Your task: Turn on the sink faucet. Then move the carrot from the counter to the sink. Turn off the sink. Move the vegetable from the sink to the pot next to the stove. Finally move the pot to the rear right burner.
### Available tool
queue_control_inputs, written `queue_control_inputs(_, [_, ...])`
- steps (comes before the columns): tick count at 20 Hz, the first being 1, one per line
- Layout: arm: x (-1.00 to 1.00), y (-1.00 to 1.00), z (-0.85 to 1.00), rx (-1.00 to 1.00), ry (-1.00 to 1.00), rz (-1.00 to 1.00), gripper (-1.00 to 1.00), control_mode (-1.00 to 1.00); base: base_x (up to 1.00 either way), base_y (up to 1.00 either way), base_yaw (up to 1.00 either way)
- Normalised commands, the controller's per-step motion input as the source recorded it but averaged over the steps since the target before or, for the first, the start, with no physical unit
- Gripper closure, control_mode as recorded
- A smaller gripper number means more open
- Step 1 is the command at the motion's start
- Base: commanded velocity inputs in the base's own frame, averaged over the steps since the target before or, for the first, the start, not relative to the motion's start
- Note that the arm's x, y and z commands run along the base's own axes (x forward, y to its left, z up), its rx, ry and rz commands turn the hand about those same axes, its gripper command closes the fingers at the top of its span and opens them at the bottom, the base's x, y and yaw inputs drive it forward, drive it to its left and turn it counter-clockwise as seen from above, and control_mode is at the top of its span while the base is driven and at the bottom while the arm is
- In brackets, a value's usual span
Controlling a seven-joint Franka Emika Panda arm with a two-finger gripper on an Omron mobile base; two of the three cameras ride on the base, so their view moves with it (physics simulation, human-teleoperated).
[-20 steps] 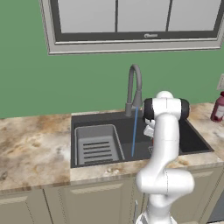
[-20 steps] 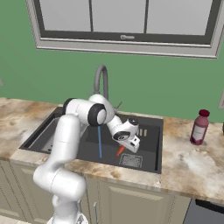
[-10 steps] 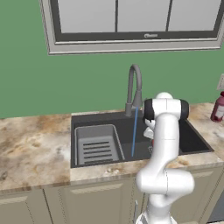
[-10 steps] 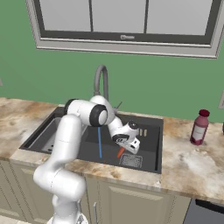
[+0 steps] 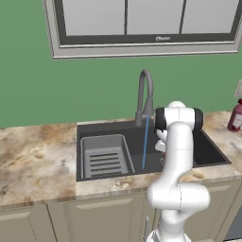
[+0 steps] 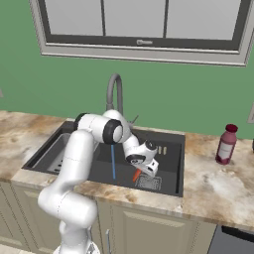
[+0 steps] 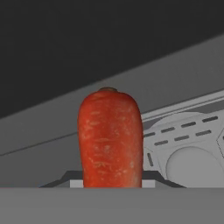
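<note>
A green wall with a wide grey-framed window (image 6: 141,22) runs behind the marbled counter (image 5: 35,163), and the dark sink (image 6: 171,149) set into that counter is the thing to steer by. At the sink's back edge stands the gooseneck faucet (image 5: 145,94), and a thin blue stream of water (image 5: 144,142) falls straight from its spout to the basin floor. A lighter ribbed tray (image 5: 104,156) sits in the sink's left half. The white arm leans over the front rim and reaches down into the right half, where the gripper (image 6: 141,171) hangs low over the square drain grate (image 6: 149,182). The carrot (image 6: 136,174) sticks out from between the fingers, slanting down just beside the grate and to the right of the water stream; from the hand view the carrot (image 7: 110,138) stands squarely in the grip, with the grate (image 7: 183,144) behind it, so the fingers are clamped on it. On the counter to the right of the sink, well apart from the arm, a pink-red bottle (image 6: 225,145) with a dark cap stands upright.
</note>
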Motion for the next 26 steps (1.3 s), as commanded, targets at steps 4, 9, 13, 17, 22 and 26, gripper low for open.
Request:
queue_control_inputs(4, [0.00,0.00,-0.01,0.00,0.00,0.01,1.00,-1.00,0.00,0.00,0.00])
queue_control_inputs(9, [0.00,0.00,-0.06,0.00,0.00,0.01,1.00,-1.00,0.00,0.00,0.00])
queue_control_inputs(13, [0.00,0.00,-0.11,0.00,0.00,0.00,1.00,-1.00,0.00,0.00,0.00])
queue_control_inputs(17, [0.00,0.00,-0.14,0.00,0.00,0.01,1.00,-1.00,0.00,0.00,0.00])
queue_control_inputs(22, [0.00,0.00,-0.14,0.00,0.00,0.01,1.00,-1.00,0.00,0.00,0.00])
queue_control_inputs(26, [0.00,0.00,-0.17,0.00,0.00,0.01,1.00,-1.00,0.00,0.00,0.00])
